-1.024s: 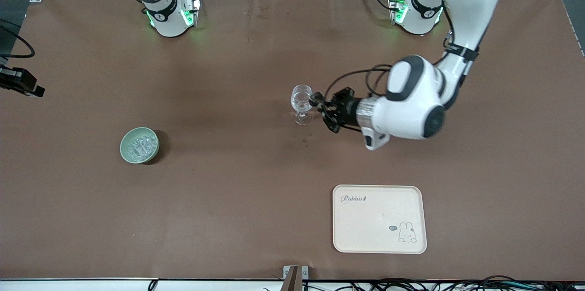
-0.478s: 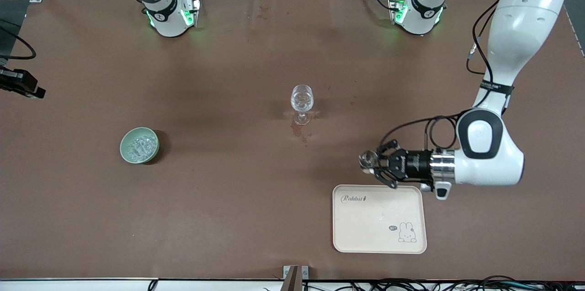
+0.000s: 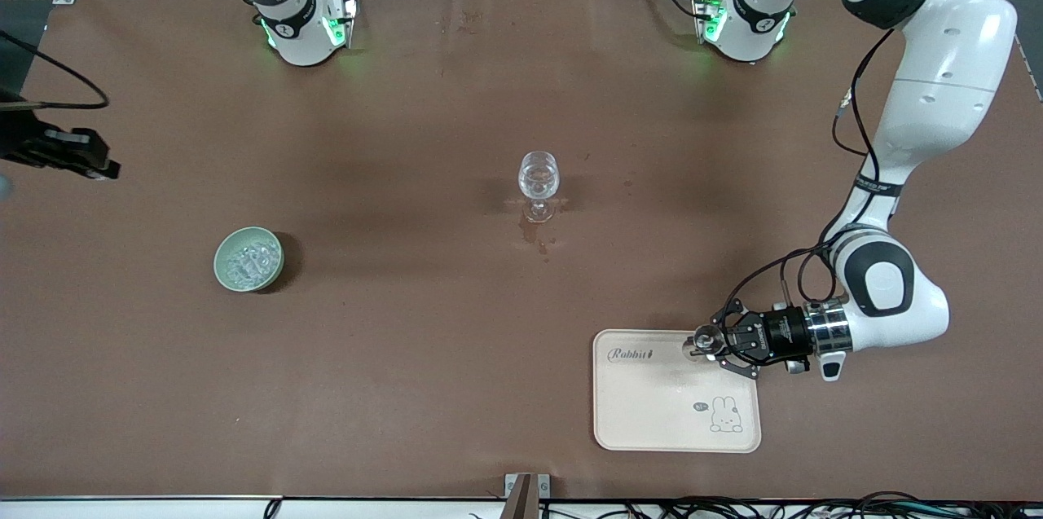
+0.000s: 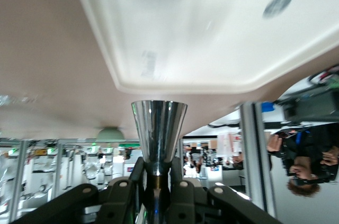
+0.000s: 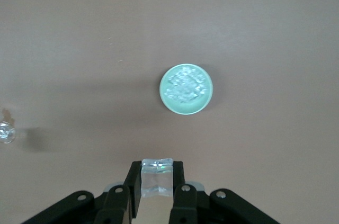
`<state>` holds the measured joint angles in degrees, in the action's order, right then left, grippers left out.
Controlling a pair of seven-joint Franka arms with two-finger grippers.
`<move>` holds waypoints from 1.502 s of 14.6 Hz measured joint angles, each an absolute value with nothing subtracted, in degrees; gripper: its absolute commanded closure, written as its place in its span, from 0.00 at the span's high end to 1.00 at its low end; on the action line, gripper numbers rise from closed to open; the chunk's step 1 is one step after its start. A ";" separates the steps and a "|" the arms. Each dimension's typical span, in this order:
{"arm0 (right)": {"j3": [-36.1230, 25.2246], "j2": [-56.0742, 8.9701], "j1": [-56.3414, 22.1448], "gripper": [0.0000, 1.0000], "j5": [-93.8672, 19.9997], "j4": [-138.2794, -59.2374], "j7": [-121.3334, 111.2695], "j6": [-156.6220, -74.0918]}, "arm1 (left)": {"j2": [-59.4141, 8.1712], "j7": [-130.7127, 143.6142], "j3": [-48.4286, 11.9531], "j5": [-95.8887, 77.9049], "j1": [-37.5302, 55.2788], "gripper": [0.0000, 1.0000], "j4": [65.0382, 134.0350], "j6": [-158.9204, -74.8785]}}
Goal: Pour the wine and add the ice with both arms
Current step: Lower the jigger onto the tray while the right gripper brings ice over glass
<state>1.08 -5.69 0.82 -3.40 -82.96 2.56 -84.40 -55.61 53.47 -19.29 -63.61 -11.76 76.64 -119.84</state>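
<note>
Ice (image 5: 157, 178) between right jaws

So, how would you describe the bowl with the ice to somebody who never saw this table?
Start from the brown table and go toward the right arm's end. There stands a small pale green bowl alone, nearer the front camera than the stemmed glass. Only it holds ice, a heap of small clear chunks.

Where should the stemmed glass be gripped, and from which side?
Grip the stemmed glass at its thin stem, above the flat foot, coming level from the side: it stands upright, open-topped, so a sideways grasp likely keeps it so. Both are busy: the left tool holds a metal cup over the tray; the right tool holds ice over the table toward the right arm's end.
</note>
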 measured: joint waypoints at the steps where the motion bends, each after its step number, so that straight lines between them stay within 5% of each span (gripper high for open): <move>1: 3.27 -5.82 0.76 0.00 -3.40 -83.13 5.51 -84.61 | -56.65 52.00 -19.30 -64.89 -11.82 0.01 76.55 -121.49; 8: 18.88 -10.32 -2.05 0.01 -3.26 -83.66 23.48 -90.00 | -60.46 44.89 -19.41 -73.83 -11.56 0.05 76.06 -123.86; 12: 19.81 -15.13 -11.96 0.00 -0.39 -83.86 37.90 -94.60 | -61.74 43.82 -19.42 -75.15 -11.55 0.27 75.88 -125.11; 15: 19.86 -20.01 -18.61 0.01 0.50 -83.84 46.54 -99.75 | -62.39 43.82 -19.44 -75.25 -11.55 0.54 75.75 -125.16; 16: 19.85 -21.43 -20.33 0.01 0.57 -83.74 48.52 -101.40 | -62.47 43.86 -19.45 -75.31 -11.55 0.65 75.71 -125.16; 17: 19.84 -22.79 -21.97 0.01 0.67 -83.52 50.38 -102.96 | -62.53 43.88 -19.45 -75.35 -11.54 0.96 75.69 -125.16; 22: 19.78 -28.74 -28.11 0.01 1.73 -79.76 57.13 -105.53 | -62.52 43.84 -19.60 -75.37 -11.52 1.00 75.02 -125.16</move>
